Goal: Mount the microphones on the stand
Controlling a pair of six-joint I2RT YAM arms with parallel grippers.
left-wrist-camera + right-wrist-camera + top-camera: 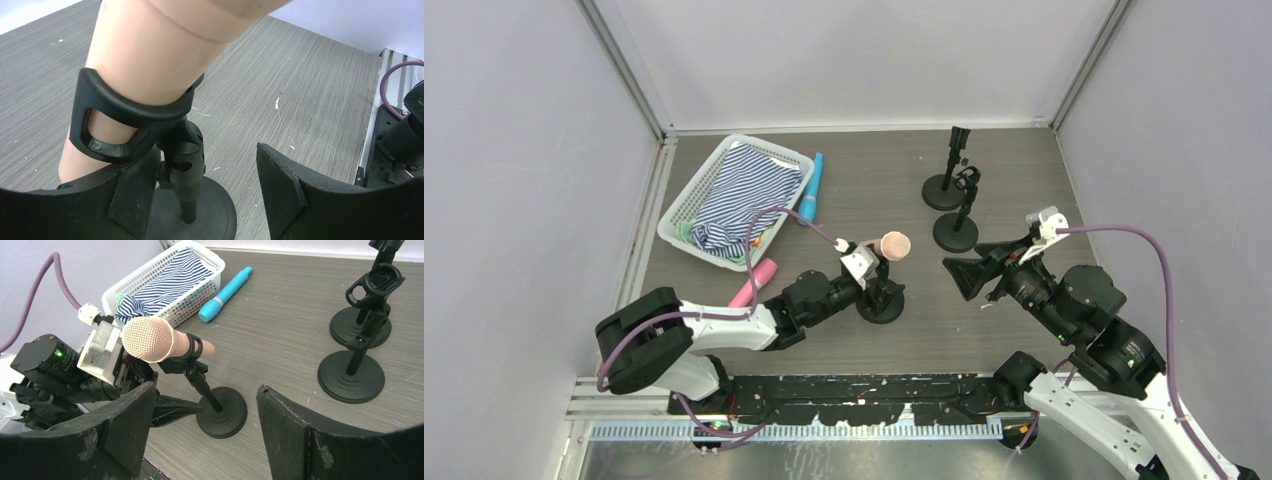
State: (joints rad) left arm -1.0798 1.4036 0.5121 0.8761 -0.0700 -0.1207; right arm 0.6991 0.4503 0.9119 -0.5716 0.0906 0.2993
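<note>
**Peach microphone clipped; left jaws crowd the stand**

The left jaws are spread and hold nothing. One finger point(130, 200) sits close against the clip point(100, 102) cradling the peach microphone point(894, 244) on its stand point(881, 303), near the worktop's point(864, 170) near edge. The right jaws are spread, empty and well apart. A careless retreat could snag the clip and topple the stand. The blue microphone point(812, 190) and pink microphone point(754, 282) lie beside the basket point(686, 190) towards the left edge; two empty stands point(955, 232) wait near the right edge.
</note>
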